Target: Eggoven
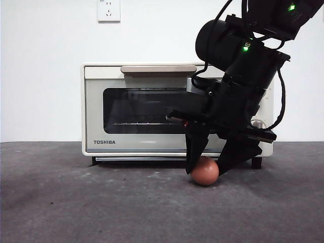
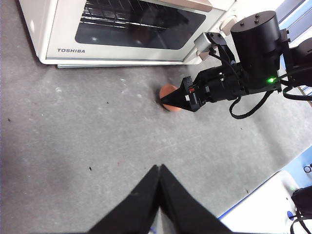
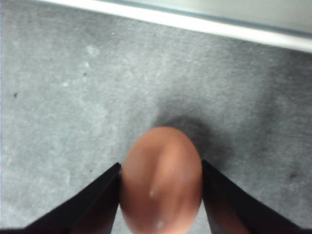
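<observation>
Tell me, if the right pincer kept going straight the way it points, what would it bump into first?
The right pincer points down, jaws either side of the egg, so it would likely press onto the grey table straight away. The oven stands behind.

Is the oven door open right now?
No, the toaster oven has its dark glass door flat and closed, with the egg on the table in front, between the right pincer's jaws.

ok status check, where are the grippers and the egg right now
Right gripper down at the table, jaws touching both sides of the egg. Left gripper shut, waiting clear. Egg on the mat before the oven, door closed. Nothing between.
</observation>
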